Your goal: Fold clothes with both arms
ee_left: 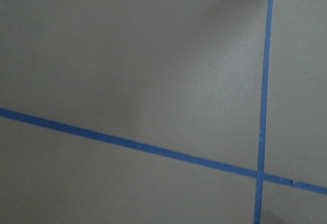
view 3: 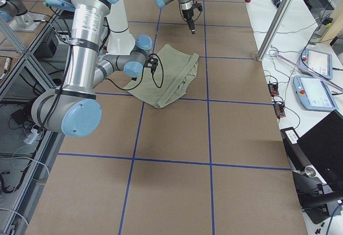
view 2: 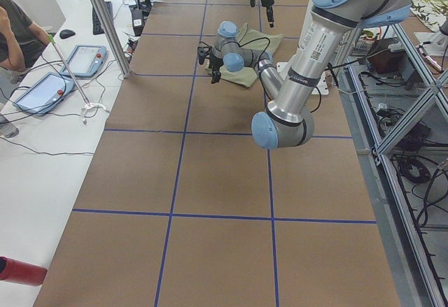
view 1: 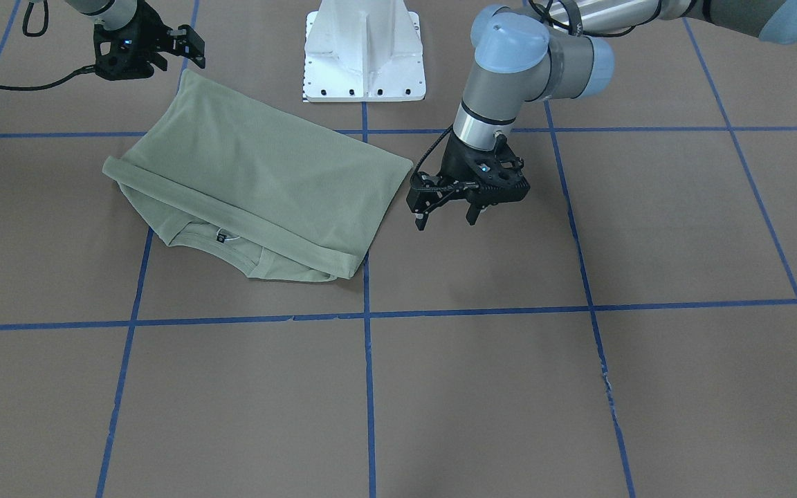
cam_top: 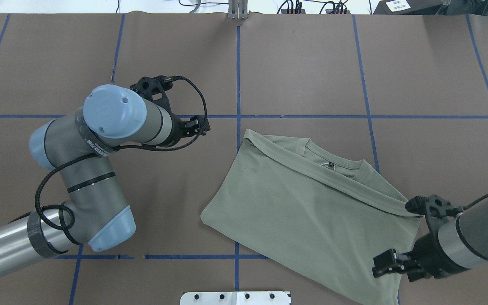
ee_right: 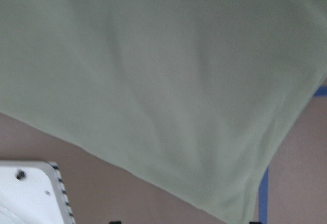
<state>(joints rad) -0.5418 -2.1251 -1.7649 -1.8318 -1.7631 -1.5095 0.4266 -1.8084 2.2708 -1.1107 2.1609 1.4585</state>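
The clothes are one pale sage-green shirt [view 1: 253, 173], folded into a slanted rectangle on the brown table, with the neck and its dark label showing under the folded edge. It also shows in the overhead view as the shirt [cam_top: 307, 212]. My left gripper [view 1: 445, 221] hangs open and empty just beside the shirt's corner, fingers pointing down; from overhead the left gripper [cam_top: 199, 126] is over bare table. My right gripper [view 1: 196, 50] is open above the shirt's corner nearest the robot base, holding nothing; overhead, the right gripper [cam_top: 386, 263] is over that edge of the cloth.
The white pedestal base [view 1: 364, 55] stands at the table's robot side, close to the shirt. Blue tape lines [view 1: 368, 387] grid the brown surface. A person [view 2: 17, 34] sits at a side bench with control tablets [view 2: 84, 59] beyond a metal post [view 2: 105, 20].
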